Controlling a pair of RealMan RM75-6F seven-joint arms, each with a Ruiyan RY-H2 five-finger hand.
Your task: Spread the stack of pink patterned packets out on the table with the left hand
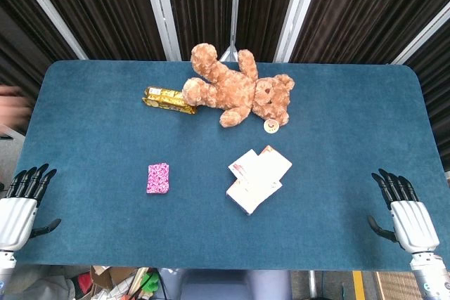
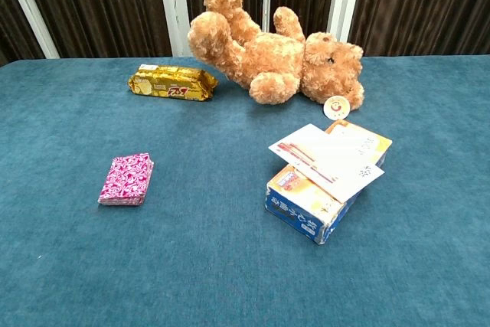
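Observation:
The stack of pink patterned packets (image 1: pixel 158 178) lies flat on the blue table, left of centre; in the chest view the stack (image 2: pixel 127 179) shows as a neat pile. My left hand (image 1: pixel 21 205) hovers at the table's near left corner, fingers apart and holding nothing, well to the left of the stack. At the near right corner my right hand (image 1: pixel 404 212) is also spread and holds nothing. Neither hand shows in the chest view.
A brown teddy bear (image 1: pixel 239 90) lies at the back centre with a gold wrapped snack pack (image 1: pixel 167 100) by its foot. A closed yellow and blue carton (image 1: pixel 256 179) sits right of the stack. Someone's hand (image 1: pixel 13 103) blurs at the far left edge.

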